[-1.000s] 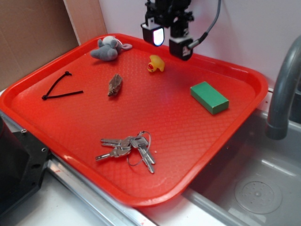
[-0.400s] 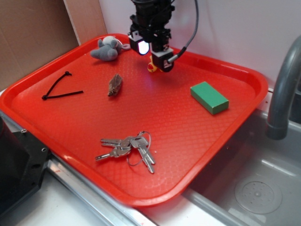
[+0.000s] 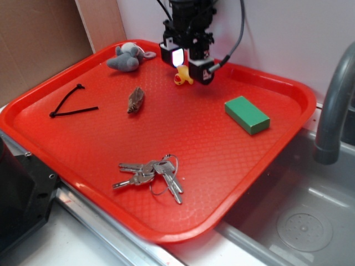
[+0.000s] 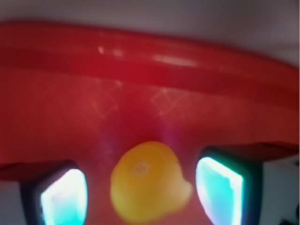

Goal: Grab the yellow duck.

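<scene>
- I am looking at a red tray (image 3: pixel 233 160) with a textured bottom, lying on a grey metal tabletop (image 3: pixel 100 235) beside a sink (image 3: pixel 302 221); a grey faucet (image 3: pixel 333 105) is rising at the right edge.
- A pale wall (image 3: pixel 288 33) is standing behind the tray, and brown cardboard (image 3: pixel 39 44) is leaning at the far left.
- The gripper (image 3: pixel 187 64) is hanging over the far part of the tray, jaws released and spread wide.
- The yellow duck (image 3: pixel 182 76) is sitting on the tray between the two lit fingers (image 4: pixel 63 197); in the wrist view the duck (image 4: pixel 149 182) is lying between them with a gap on each side, though that view is blurred.
- A grey plush toy (image 3: pixel 127 57) is lying at the far left of the tray, near the gripper.
- A small brown object (image 3: pixel 135 100) is lying left of centre, and a black tie (image 3: pixel 71 104) farther left.
- A green block (image 3: pixel 247 114) is lying to the right, well apart from the duck.
- A bunch of keys (image 3: pixel 152 174) is lying near the front rim.
</scene>
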Robot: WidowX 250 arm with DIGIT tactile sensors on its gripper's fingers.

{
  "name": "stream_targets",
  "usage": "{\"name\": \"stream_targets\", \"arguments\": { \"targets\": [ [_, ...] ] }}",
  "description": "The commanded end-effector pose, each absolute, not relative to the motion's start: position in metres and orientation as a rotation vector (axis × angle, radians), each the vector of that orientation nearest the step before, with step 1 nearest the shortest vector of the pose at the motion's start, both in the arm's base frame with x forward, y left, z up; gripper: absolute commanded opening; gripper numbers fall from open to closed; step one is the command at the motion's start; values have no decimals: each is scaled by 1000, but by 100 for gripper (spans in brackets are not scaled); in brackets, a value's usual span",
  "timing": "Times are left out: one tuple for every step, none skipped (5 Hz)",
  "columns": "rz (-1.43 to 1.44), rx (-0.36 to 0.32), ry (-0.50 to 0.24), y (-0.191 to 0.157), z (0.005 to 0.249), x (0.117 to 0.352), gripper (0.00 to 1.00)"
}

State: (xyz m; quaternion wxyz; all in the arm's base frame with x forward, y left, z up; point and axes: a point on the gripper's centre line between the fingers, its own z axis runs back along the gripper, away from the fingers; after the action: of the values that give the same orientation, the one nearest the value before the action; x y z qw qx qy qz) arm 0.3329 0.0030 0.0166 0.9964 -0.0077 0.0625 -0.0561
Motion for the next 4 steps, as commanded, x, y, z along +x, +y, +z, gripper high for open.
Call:
{"name": "stream_targets", "arguments": {
  "targets": [
    [-96,-7,112,7,20,342,0],
    [-98,-7,111,8,21,343,0],
    [-21,28,157,13,42,345,0],
    [134,99,136,11,92,337,0]
  ]
}}
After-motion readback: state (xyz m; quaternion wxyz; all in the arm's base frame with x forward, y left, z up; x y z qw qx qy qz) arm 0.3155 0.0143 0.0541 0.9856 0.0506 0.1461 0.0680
